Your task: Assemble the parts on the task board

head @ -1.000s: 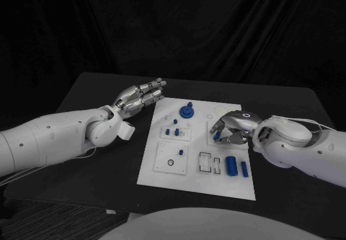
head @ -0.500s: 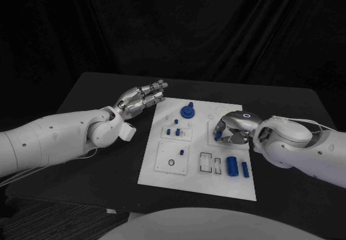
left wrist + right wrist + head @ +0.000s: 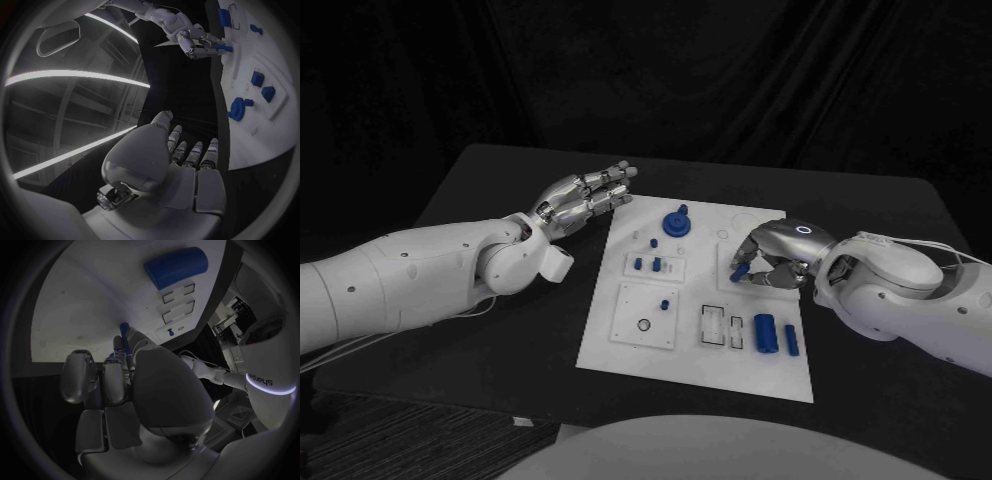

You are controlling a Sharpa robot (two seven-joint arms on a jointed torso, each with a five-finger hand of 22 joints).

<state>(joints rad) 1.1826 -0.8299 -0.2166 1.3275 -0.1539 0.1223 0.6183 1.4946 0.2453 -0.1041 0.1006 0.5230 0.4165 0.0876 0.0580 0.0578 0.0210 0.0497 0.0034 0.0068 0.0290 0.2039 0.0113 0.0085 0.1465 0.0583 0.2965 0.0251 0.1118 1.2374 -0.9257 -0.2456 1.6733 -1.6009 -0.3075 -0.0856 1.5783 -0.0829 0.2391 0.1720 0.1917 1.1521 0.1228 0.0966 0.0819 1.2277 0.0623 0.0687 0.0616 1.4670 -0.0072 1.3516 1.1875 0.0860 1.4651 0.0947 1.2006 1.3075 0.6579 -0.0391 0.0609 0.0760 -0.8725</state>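
Task board shows no readable writing; right hand pinches a small blue part, left hand fingers apart, holding nothing.

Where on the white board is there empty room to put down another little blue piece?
The task board is bare along its near edge, below the square plate with the ring and the big blue cylinder. The left side has small blue parts, and the right hand covers the right side.
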